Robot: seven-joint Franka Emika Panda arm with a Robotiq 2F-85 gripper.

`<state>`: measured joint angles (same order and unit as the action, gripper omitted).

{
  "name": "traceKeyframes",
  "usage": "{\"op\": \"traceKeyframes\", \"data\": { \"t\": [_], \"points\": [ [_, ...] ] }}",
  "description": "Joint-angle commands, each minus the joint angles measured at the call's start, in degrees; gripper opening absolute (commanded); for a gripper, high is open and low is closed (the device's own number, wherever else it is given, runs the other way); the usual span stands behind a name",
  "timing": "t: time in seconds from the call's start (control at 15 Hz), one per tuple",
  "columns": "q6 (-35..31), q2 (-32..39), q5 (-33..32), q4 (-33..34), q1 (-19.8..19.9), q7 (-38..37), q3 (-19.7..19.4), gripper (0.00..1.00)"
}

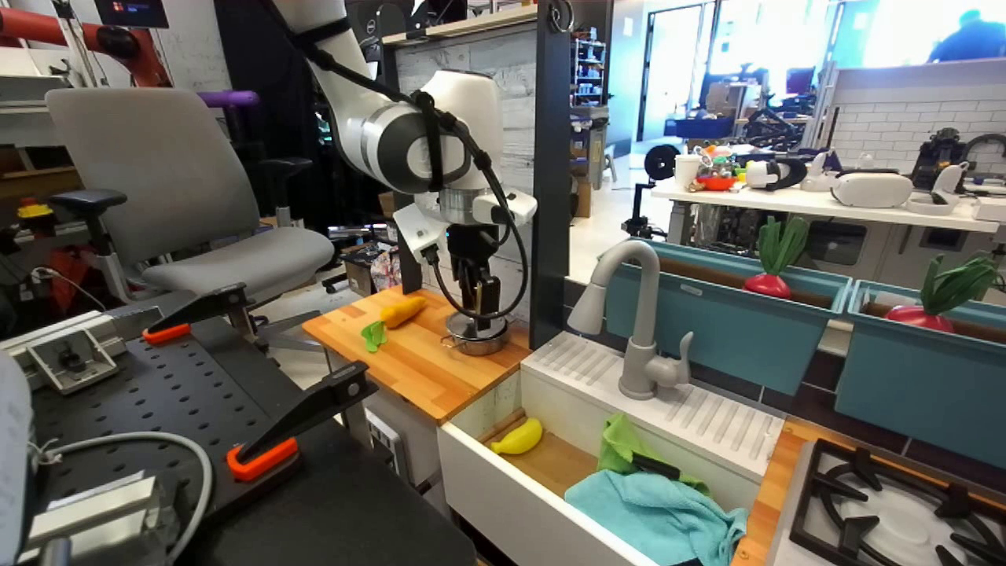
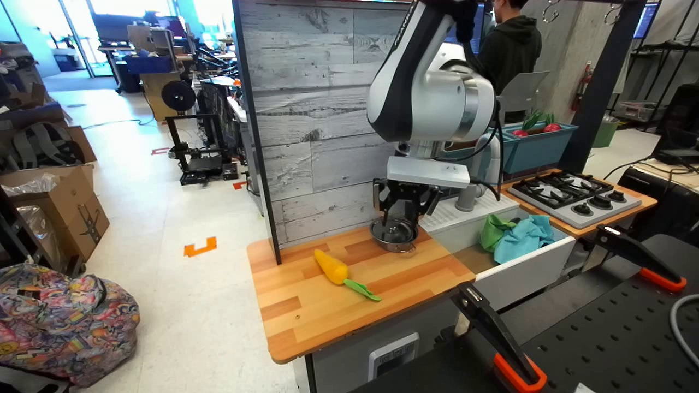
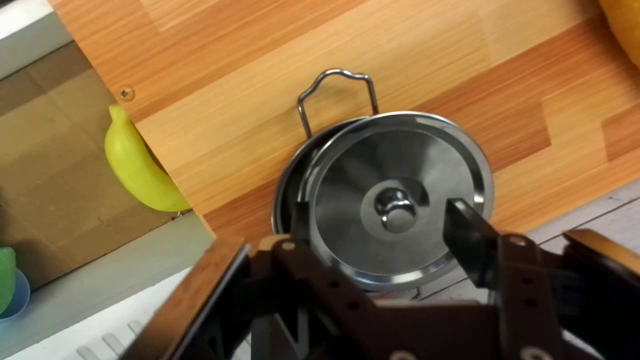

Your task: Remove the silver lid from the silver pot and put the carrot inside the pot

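The silver lid (image 3: 345,165) lies off-centre on the silver pot (image 3: 287,195); a strip of the dark inside shows beside it in the wrist view. The pot stands on the wooden counter in both exterior views (image 1: 478,344) (image 2: 401,247). My gripper (image 3: 378,212) is open, its fingers apart on either side of the lid's knob without touching it. It is just above the lid in both exterior views (image 1: 481,303) (image 2: 403,216). The carrot (image 2: 332,268), orange-yellow with a green end, lies on the counter; it also shows in an exterior view (image 1: 403,312) and partly in the wrist view (image 3: 625,30).
The counter (image 2: 295,327) ends at a white sink (image 1: 542,503) holding a yellow banana-like piece (image 1: 519,438), a green cloth (image 1: 621,440) and a blue cloth (image 1: 660,511). A grey tap (image 1: 644,322) stands behind the sink. A wood-plank wall (image 2: 327,136) rises close behind the pot.
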<state>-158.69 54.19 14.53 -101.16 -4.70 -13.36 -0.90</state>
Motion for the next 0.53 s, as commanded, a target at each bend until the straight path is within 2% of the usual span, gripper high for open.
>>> {"op": "traceKeyframes", "data": {
  "t": [0.0, 0.13, 0.2, 0.33, 0.47],
  "points": [
    [1.70, 0.81, -1.44, 1.75, -0.83, -2.15, -0.73, 0.99],
    [1.94, 1.27, -1.59, 2.23, -1.10, -2.63, -1.05, 1.00],
    [1.91, 1.50, -1.72, 2.35, -1.30, -2.83, -1.27, 0.73],
    [1.97, 1.78, -1.92, 2.48, -1.66, -3.11, -1.63, 0.72],
    [2.01, 1.93, -2.05, 2.49, -1.94, -3.29, -1.91, 0.56]
  ]
}}
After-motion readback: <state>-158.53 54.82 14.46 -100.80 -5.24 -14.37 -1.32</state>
